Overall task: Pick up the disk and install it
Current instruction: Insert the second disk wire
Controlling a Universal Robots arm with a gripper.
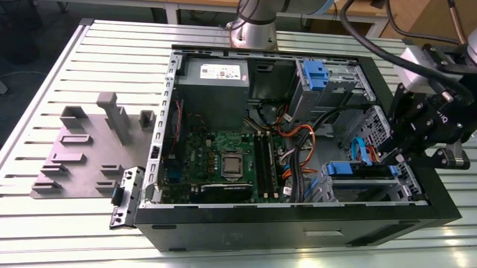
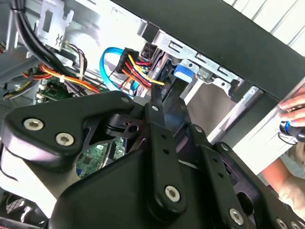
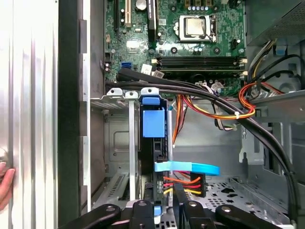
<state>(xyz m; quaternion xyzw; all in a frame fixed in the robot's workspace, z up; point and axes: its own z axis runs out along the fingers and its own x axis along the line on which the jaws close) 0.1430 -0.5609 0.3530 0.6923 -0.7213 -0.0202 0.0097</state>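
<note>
The pincer (image 3: 164, 210) hangs about level with the rim of the open computer case (image 1: 298, 229), at the corner with the drive cage (image 3: 119, 102). It is partly open. Directly ahead of it is the disk (image 3: 153, 121), standing on edge in a slot of that cage. Its blue carrier faces the first wrist camera and its end seems to reach back to the pincer's tips.

Across that end runs a flat blue cable (image 3: 188, 168), with a bunch of red, orange and yellow wires (image 3: 183, 183) just beside it, so the space around the pincer is crowded. Further ahead a thick black cable bundle (image 3: 190, 90) crosses the cage's far edge, and beyond it lies the green circuit board (image 3: 190, 47).

I judge the disk to be stiff and dense, fairly heavy for its size, with smooth metal faces that could slip and an inside that dislikes knocks. The plastic carrier probably flexes (its tab especially), so the sound hold is across the two flat faces at the end nearest the pincer, clear of the connectors.

Out to the pincer's side, past the case wall, a person's hand (image 3: 5, 183) rests at the edge of the slatted bench (image 1: 67, 67) on which the case sits
</note>
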